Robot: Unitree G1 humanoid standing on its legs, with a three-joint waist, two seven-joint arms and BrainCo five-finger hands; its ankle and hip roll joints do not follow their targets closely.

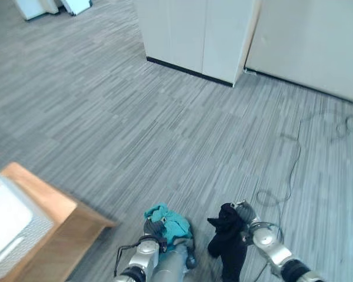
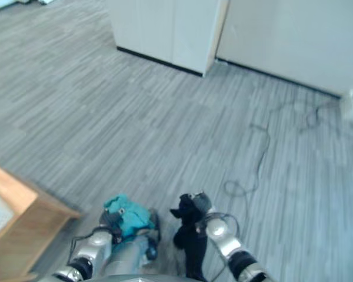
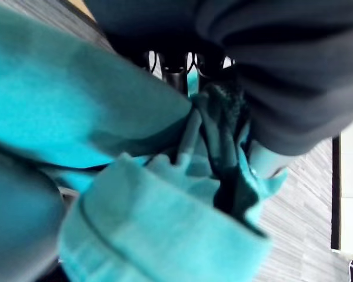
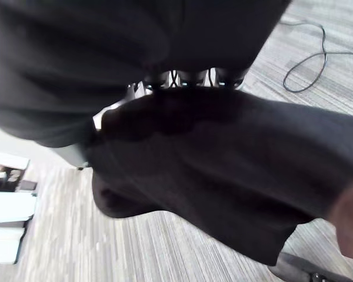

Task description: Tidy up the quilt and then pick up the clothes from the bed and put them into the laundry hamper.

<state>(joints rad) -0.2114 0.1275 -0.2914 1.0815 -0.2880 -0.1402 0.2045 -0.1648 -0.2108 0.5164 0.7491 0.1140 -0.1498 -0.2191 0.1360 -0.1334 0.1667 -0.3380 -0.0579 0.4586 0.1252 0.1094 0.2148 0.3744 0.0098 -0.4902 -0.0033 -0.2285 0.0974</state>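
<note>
left eye view: the left hand (image 1: 148,228) is clenched on a teal garment (image 1: 167,222), bunched and soft. just beside it the right hand (image 1: 242,214) grips a black garment (image 1: 228,242) whose long axis hangs straight down from the fingers. both are carried over striped grey carpet (image 1: 165,117); the wooden corner of the bed (image 1: 53,205) lies to the robot's left. white cabinets (image 1: 194,35) stand far ahead. no hamper is visible, so the next move likely means turning to find it.

right eye view: same scene, the two garments near each other but apart.

left wrist view: teal cloth, fleecy and folded in thick rolls, wraps over the dark-tipped fingers (image 3: 175,73), which curl into it.

right wrist view: matte black fabric drapes in smooth folds below the fingers (image 4: 182,77), which hold its upper edge.
</note>
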